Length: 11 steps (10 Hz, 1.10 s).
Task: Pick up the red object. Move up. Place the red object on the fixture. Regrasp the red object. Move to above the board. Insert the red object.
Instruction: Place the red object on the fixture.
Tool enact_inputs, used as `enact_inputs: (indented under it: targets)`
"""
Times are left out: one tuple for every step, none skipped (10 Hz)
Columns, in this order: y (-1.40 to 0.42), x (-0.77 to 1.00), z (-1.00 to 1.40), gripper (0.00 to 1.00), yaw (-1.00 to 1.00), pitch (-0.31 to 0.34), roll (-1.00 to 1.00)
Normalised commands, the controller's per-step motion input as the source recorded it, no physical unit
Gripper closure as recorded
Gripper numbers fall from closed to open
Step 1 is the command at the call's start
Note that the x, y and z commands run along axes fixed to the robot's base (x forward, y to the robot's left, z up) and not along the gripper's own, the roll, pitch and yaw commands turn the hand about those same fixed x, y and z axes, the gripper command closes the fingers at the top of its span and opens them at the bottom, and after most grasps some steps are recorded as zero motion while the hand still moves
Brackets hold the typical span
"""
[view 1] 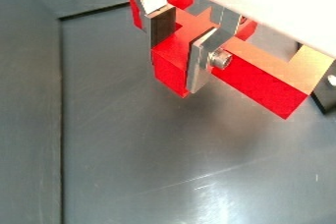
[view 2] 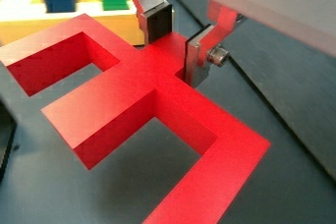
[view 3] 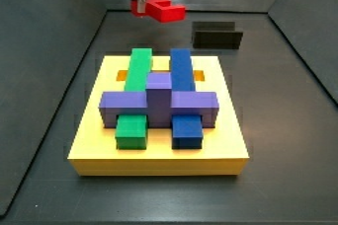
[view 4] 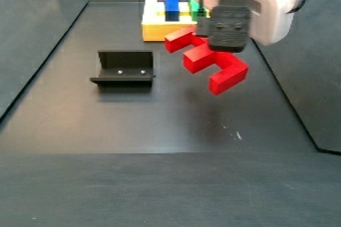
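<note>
To my left in a side view stands the small black open-fronted box, the fixture (view 4: 123,69), on the dark bench (view 4: 160,121). My jaws (view 4: 224,38) are clamped on the bright red blocky pronged piece, the red object (view 4: 206,58), which hangs clear of the bench, beside the fixture, with the large yellow slotted slab, the board (view 4: 163,13), behind me. In a wrist view my silver fingers (view 2: 201,55) pinch its central bar. I judge I am in the lift, with the fixture placement ahead. To do it well I should keep the piece level, carry it over the fixture's opening, lower slowly, and release only once it sits.
</note>
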Motion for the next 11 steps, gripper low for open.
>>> enact_inputs:
  targets:
    - [0.00,0.07,0.02,1.00,0.95,0.031,0.17]
    - [-0.02,0.15,0.00,1.00,0.85,0.114,0.15]
    - [-0.01,0.16,0.00,1.00,0.86,0.126,0.17]
    - [0.00,0.16,0.00,1.00,0.87,0.120,0.19]
    - [0.00,0.17,0.00,1.00,0.86,0.117,0.21]
    - [0.00,0.17,0.00,1.00,0.86,0.157,0.30]
    - [0.00,0.17,0.00,1.00,0.86,0.177,0.35]
    - [0.00,0.15,0.00,1.00,0.87,0.180,0.33]
    - [0.00,0.14,0.00,1.00,0.87,0.180,0.32]
    - [0.00,0.14,0.00,1.00,0.87,0.183,0.33]
    - [0.00,0.14,0.00,1.00,0.87,0.183,0.33]
